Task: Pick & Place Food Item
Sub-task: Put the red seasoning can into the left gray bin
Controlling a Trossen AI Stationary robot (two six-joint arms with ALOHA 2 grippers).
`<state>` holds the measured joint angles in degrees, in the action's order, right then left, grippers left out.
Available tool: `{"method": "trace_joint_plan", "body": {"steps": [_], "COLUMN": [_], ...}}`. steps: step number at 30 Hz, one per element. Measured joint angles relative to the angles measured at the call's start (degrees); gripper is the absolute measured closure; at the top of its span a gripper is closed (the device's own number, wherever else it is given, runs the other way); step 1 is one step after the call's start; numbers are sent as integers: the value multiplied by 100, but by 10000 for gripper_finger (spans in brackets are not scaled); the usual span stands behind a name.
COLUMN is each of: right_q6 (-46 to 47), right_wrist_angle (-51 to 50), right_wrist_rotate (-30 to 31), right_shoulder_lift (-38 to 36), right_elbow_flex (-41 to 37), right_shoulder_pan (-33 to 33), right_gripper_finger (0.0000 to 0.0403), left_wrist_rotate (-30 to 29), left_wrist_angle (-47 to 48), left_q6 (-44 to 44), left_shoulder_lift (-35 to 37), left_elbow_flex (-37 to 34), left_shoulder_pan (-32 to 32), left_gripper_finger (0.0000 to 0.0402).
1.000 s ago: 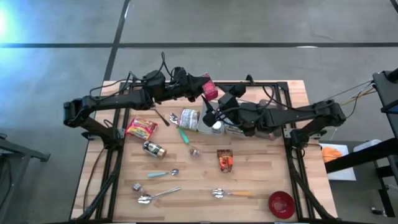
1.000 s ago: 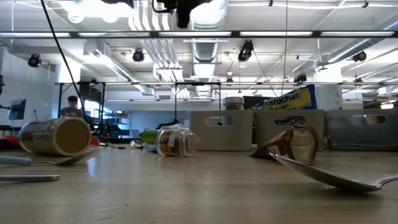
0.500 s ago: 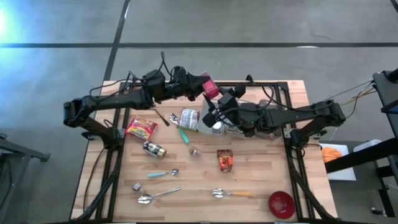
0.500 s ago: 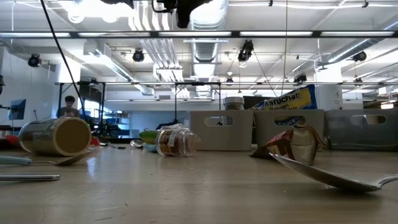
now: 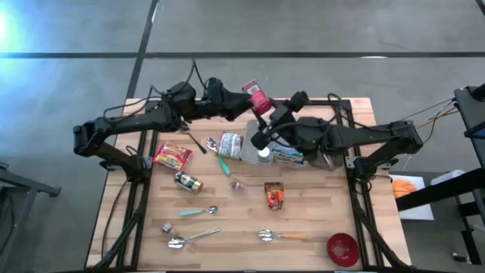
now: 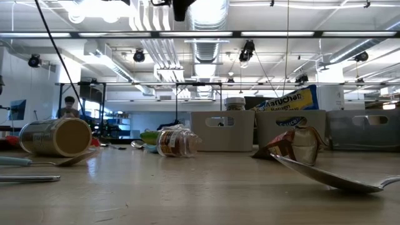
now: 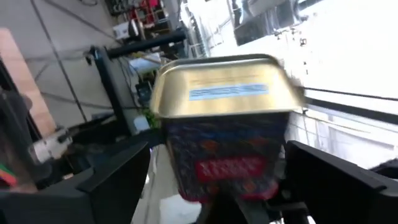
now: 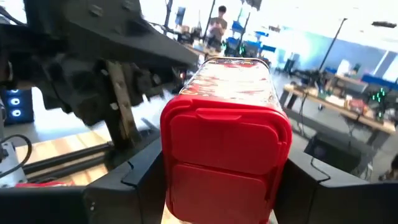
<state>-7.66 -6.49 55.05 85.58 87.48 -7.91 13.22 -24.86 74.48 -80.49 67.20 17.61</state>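
The food item is a red tub [image 5: 258,97] with a red lid [image 8: 227,140] and a gold foil end [image 7: 221,93]. It hangs in the air over the table's far middle, between both arms. My right gripper [image 5: 267,121] [image 8: 224,174] reaches it from the right and is shut on it. My left gripper [image 5: 241,104] [image 7: 217,165] comes from the left and is open. Its fingers [image 7: 118,180] stand on either side of the tub's gold end, with a gap showing on the one side. My right gripper pinches the tub's two opposite side walls [image 8: 171,168] between its two fingers [image 8: 134,180], at the red-lid end. The fingers come about level from the table's right side. The tub is lifted clear of the table and tilted, its gold end toward the left arm.
Below on the wooden table [image 5: 318,220] lie a tin can [image 5: 229,144], a red packet [image 5: 172,157], a small jar [image 5: 188,182], an orange pouch [image 5: 274,195], a blue-yellow packet [image 5: 288,157], several spoons and a red bowl [image 5: 342,248]. Bins [image 6: 250,130] stand at the far edge.
My right gripper has risen and gone a little toward the table's far edge, taking the red tub with it. The tub now sits higher and farther back in the high view than a second ago.
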Motion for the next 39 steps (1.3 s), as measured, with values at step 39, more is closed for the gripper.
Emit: {"method": "trace_joint_plan", "body": {"steps": [39], "right_q6": [649], "right_wrist_angle": [-5747], "right_wrist_rotate": [-5879], "right_shoulder_lift": [1174], "right_elbow_flex": [2297], "right_shoulder_pan": [2530], "right_gripper_finger": [197], "left_wrist_rotate": [36], "left_wrist_angle": [6736], "left_q6": [-1900], "left_shoulder_lift": [1925], "left_elbow_flex": [-2], "left_shoulder_pan": [125], "left_gripper_finger": [30]}}
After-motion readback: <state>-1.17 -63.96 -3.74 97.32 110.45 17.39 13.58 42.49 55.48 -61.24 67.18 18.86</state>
